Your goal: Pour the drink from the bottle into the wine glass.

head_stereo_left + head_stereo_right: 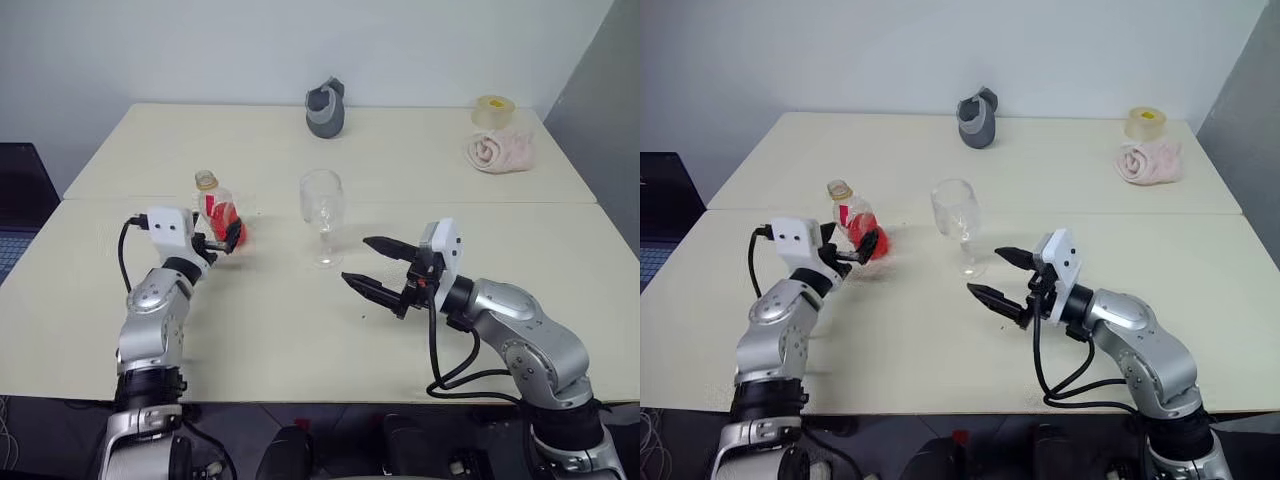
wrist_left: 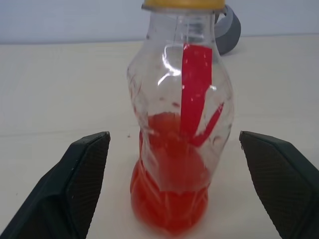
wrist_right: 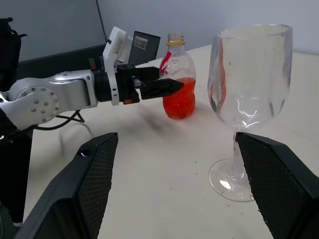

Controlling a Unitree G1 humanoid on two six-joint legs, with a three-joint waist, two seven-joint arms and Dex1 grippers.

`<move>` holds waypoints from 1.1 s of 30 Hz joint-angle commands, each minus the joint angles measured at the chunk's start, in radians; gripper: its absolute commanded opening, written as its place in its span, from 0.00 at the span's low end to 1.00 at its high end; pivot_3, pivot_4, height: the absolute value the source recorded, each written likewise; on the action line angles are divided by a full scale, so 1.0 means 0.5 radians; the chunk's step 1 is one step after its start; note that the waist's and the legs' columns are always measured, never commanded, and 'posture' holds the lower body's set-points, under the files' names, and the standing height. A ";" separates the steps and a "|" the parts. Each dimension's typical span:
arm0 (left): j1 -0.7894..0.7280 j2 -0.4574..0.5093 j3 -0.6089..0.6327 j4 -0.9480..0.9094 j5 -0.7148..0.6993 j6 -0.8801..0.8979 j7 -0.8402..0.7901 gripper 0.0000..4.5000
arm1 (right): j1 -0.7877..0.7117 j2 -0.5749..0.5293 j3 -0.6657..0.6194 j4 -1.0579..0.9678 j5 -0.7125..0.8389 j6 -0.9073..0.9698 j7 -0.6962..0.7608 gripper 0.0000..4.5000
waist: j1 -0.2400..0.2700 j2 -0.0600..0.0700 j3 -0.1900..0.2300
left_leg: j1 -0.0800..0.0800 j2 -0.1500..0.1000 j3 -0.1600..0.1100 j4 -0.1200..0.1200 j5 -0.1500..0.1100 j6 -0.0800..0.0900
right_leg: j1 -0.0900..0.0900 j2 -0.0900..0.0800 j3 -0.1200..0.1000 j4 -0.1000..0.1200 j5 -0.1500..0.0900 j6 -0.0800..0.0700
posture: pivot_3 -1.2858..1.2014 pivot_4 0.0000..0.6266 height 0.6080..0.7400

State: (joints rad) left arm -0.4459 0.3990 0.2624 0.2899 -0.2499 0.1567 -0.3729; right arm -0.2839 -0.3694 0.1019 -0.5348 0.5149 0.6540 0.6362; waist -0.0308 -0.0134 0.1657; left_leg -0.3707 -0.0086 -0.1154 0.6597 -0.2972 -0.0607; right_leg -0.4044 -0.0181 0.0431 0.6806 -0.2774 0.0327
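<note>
left tool (image 2: 174, 199) fingers apart, flanking the bottle (image 1: 218, 212), no contact seen | right tool (image 1: 378, 272) fingers apart, lower right of centre | bottle upright on bench (image 1: 300, 330), drink (image 2: 169, 199) in lower part | wine glass (image 1: 322, 215) empty, centre frame
</note>
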 commanded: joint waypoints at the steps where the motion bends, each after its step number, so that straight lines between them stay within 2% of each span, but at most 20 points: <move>1: -0.164 0.049 -0.023 0.229 0.066 -0.194 -0.040 1.00 | 0.000 0.017 -0.003 -0.098 0.048 0.003 -0.043 0.89 | 0.000 0.000 0.000 | -0.001 -0.001 -0.001 0.001 0.000 0.000 | 0.000 0.000 -0.001 0.000 0.000 0.000 | 0.52 0.24 1.00; 6: -0.305 0.062 -0.033 0.511 0.091 -0.400 -0.091 1.00 | 0.012 0.009 -0.006 -0.119 0.063 0.017 -0.082 0.89 | -0.001 0.000 0.000 | -0.002 -0.001 -0.001 0.001 0.000 0.000 | -0.001 0.000 -0.001 0.000 0.000 0.000 | 0.52 0.24 1.00; 9: -0.331 0.065 -0.033 0.586 0.085 -0.457 -0.127 0.87 | 0.029 0.005 -0.014 -0.130 0.073 0.025 -0.109 0.90 | -0.002 0.000 0.000 | -0.002 -0.001 -0.001 0.001 0.000 0.000 | -0.001 0.000 -0.001 0.000 0.000 0.000 | 0.52 0.24 1.00; 14: -0.343 0.067 -0.029 0.637 0.082 -0.500 -0.146 0.51 | 0.040 0.011 -0.023 -0.137 0.086 0.036 -0.146 0.90 | -0.002 0.000 0.000 | -0.003 -0.001 -0.003 0.002 0.000 0.000 | -0.002 0.000 -0.002 0.000 0.000 0.000 | 0.52 0.24 1.00; 18: -0.345 0.053 -0.030 0.639 0.077 -0.503 -0.144 0.26 | 0.023 0.027 -0.022 -0.114 0.091 0.037 -0.174 0.90 | -0.002 0.000 0.000 | -0.004 -0.001 -0.005 0.002 0.000 0.000 | -0.002 0.000 -0.003 0.000 0.000 0.000 | 0.52 0.24 1.00; 23: -0.401 0.066 -0.165 0.508 0.153 -0.402 -0.205 0.21 | -0.064 0.038 -0.069 -0.052 0.107 0.054 -0.209 0.90 | -0.002 0.000 0.000 | -0.005 -0.001 -0.006 0.003 0.000 0.000 | -0.002 0.000 -0.004 0.000 0.000 0.000 | 0.52 0.24 1.00; 27: -0.630 0.082 -0.314 0.477 0.225 -0.373 -0.337 0.21 | -0.215 0.059 -0.128 0.007 0.153 0.133 -0.267 0.90 | 0.006 -0.002 0.001 | -0.014 -0.006 -0.014 0.008 0.000 0.000 | -0.004 0.000 -0.010 0.000 0.001 0.001 | 0.52 0.24 1.00; 33: -0.924 0.105 -0.552 0.617 0.336 -0.617 -0.730 0.21 | -0.397 0.064 -0.109 0.112 0.131 0.135 -0.267 0.90 | -0.004 -0.002 0.001 | -0.020 -0.011 -0.015 0.007 0.005 -0.007 | -0.009 -0.001 -0.011 -0.001 0.001 0.001 | 0.52 0.24 1.00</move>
State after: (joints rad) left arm -0.8815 0.4327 0.0050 0.6000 -0.0991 -0.0876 -0.6908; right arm -0.4582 -0.3414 0.0594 -0.4641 0.5721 0.7338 0.5008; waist -0.0329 -0.0144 0.1662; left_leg -0.3804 -0.0141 -0.1224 0.6627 -0.2949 -0.0645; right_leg -0.4091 -0.0188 0.0383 0.6800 -0.2770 0.0333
